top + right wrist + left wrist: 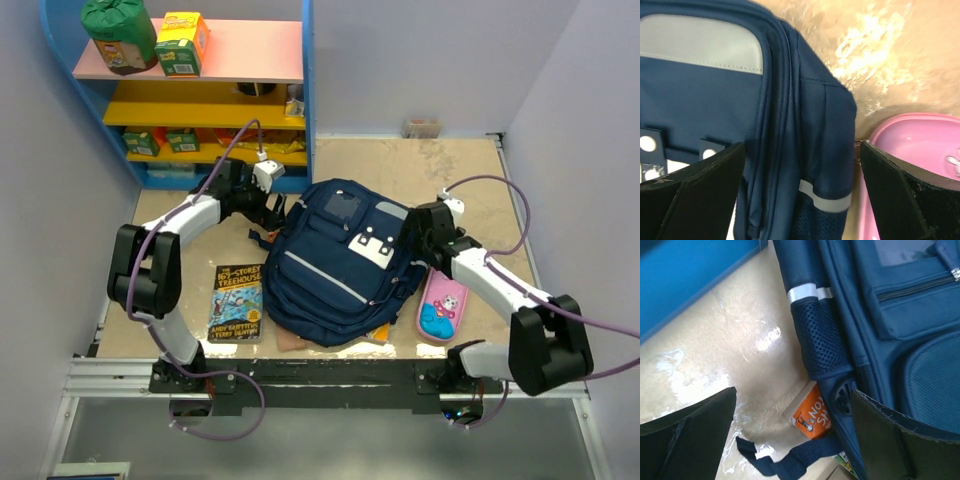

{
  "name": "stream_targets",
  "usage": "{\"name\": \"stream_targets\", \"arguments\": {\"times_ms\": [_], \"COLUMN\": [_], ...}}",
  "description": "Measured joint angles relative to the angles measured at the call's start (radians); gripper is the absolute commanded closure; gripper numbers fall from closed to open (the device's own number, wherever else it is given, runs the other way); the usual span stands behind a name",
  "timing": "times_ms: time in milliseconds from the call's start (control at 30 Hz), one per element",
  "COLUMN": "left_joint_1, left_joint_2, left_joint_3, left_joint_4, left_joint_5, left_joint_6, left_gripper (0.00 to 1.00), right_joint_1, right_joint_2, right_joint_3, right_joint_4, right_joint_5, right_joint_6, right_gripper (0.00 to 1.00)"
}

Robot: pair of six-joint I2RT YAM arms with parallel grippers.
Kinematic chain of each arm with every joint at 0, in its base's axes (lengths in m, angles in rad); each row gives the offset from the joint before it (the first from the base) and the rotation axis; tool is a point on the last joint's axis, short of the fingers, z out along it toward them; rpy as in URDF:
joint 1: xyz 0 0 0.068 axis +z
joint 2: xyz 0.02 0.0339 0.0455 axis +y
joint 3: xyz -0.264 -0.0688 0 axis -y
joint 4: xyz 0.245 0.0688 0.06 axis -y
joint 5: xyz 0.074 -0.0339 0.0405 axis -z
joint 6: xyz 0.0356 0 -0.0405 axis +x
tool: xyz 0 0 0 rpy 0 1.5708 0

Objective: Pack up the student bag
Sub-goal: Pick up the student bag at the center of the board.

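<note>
The student bag (335, 262), a navy-blue backpack with a white patch, lies flat in the middle of the table. My left gripper (268, 208) hovers open at its upper-left corner; in the left wrist view the gripper (795, 437) has bare table, a loose strap (782, 459) and the corner of an orange book (812, 417) between its fingers. That book pokes out from under the bag (885, 320). My right gripper (420, 245) stands open at the bag's right side, and its wide-apart fingers (802, 197) straddle the bag's side edge (805, 150) without pinching it.
A pink pencil case (445, 306) lies just right of the bag, close to my right finger (912, 145). A Treehouse book (238, 301) lies left of the bag. A blue shelf unit (190, 90) with boxes stands at the back left.
</note>
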Motion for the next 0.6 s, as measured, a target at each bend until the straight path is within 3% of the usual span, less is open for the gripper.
{"name": "stream_targets", "arguments": {"times_ms": [167,233,333,367,467,600], "left_joint_1": [-0.006,-0.01,-0.012,-0.012,-0.02,-0.031], "left_joint_2": [0.057,0.069,0.076,0.076,0.076,0.076], "left_joint_3": [0.002,0.002,0.002,0.002,0.002,0.002], "left_joint_4": [0.007,0.011,0.023,0.023,0.023,0.025], "left_joint_5": [0.013,0.024,0.045,0.06,0.096,0.128], "left_joint_6": [-0.002,-0.003,-0.009,-0.014,-0.018,-0.021], "left_gripper": [0.0,0.0,0.0,0.0,0.0,0.03], "right_joint_1": [-0.024,-0.032,-0.04,-0.042,-0.045,-0.047], "right_joint_2": [0.09,0.124,0.146,0.147,0.14,0.115], "right_joint_3": [-0.016,-0.018,-0.028,-0.034,-0.047,-0.055], "right_joint_4": [0.086,0.117,0.167,0.184,0.217,0.234], "right_joint_5": [-0.068,-0.086,-0.109,-0.116,-0.126,-0.143], "right_joint_6": [0.013,0.015,0.017,0.018,0.019,0.014], "right_gripper": [0.04,0.14,0.4,0.56,0.79,0.9]}}
